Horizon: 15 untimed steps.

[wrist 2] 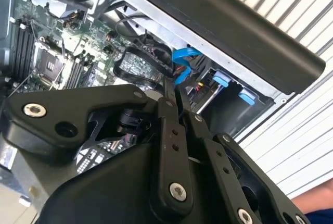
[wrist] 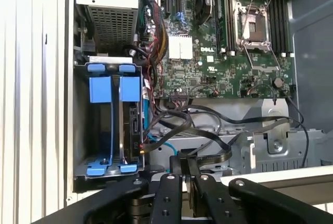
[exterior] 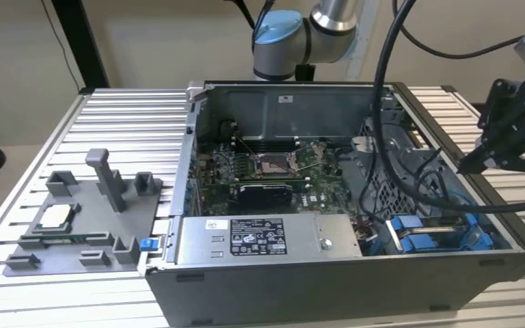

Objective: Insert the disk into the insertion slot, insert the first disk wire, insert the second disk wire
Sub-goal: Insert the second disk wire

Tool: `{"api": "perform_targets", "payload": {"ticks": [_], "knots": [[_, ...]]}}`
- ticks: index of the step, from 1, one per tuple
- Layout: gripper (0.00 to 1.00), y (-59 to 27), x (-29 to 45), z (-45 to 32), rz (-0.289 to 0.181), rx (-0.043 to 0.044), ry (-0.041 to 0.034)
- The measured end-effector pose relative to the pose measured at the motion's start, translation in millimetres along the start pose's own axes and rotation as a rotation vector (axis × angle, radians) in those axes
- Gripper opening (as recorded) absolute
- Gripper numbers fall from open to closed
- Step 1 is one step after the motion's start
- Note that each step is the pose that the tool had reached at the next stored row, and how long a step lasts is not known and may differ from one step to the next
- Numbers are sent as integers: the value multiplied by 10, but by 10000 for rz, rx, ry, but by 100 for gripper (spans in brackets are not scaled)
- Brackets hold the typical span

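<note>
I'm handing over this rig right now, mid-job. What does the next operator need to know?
The pincer is shut and hovers over the open case, at its edge on the exterior view's right; whether it pinches anything is unclear.
The disk, in its blue frame, appears seated in the drive cage.
A blue wire runs beside the cage, close to the fingertips.
Done: disk insertion, apparently.
Left: both disk wires; I cannot tell whether either is plugged in.
</note>
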State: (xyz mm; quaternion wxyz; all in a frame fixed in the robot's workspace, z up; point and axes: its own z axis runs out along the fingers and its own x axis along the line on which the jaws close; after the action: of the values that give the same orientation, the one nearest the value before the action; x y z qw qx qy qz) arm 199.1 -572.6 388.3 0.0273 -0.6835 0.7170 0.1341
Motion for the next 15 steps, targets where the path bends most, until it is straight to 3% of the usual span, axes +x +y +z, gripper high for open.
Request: {"api": "perform_targets", "payload": {"ticks": [15], "knots": [[0,60,215,-55,93,21,-16]]}}
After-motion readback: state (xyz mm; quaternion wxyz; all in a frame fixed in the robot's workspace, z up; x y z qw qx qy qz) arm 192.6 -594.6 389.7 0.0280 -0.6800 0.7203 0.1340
